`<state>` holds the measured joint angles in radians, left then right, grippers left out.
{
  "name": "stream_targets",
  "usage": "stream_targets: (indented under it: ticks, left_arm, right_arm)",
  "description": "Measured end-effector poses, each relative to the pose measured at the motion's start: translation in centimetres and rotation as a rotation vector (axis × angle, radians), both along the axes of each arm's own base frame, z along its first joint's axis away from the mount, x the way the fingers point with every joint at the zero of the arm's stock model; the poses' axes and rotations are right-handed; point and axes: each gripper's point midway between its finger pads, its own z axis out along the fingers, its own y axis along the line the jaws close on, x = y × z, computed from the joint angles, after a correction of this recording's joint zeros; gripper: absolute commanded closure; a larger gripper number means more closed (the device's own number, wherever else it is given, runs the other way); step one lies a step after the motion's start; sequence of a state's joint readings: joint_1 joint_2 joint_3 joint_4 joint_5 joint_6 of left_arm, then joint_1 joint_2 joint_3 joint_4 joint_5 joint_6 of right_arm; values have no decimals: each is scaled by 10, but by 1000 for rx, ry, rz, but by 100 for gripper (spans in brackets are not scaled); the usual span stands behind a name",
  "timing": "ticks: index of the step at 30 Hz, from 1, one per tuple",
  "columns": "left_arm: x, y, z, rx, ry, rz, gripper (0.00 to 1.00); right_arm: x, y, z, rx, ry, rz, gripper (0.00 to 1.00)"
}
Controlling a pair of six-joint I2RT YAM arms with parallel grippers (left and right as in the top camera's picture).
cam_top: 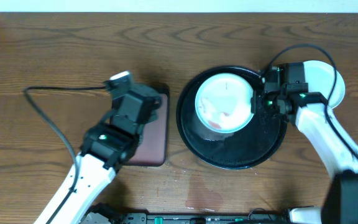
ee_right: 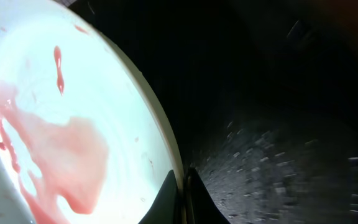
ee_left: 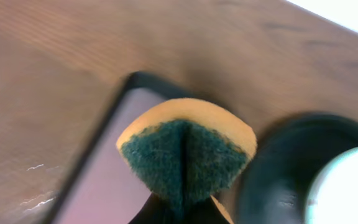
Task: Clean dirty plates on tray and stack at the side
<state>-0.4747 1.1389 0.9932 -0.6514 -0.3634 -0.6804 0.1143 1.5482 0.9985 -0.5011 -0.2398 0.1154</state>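
Above the black tray [cam_top: 235,157] hangs a dirty plate [cam_top: 224,102], pale mint with red smears. The right gripper [ee_right: 182,193] pinches its right rim. To the plate's left, over a maroon tray [cam_top: 155,149], the left gripper [ee_left: 179,214] clamps a folded sponge [ee_left: 185,149], placed to wipe.

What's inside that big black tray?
One pale plate smeared with red is held above the tray. Anything beneath it, such as further plates, is covered and cannot be seen.
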Motion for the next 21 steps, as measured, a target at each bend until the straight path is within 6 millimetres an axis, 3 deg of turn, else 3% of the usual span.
stream_targets:
  ticks: [5,12,21]
  left_arm:
    - [-12,36,-16,49,101,89,92]
    - [-9,35,-35,46,172,88,92]
    - [-6,31,-63,74,269,81,92]
  right_arm:
    - [1,7,53,-170,-204,56,99]
    - [4,20,82,-500,-384,119,99]
    - [12,24,136,-853,-603,51,99]
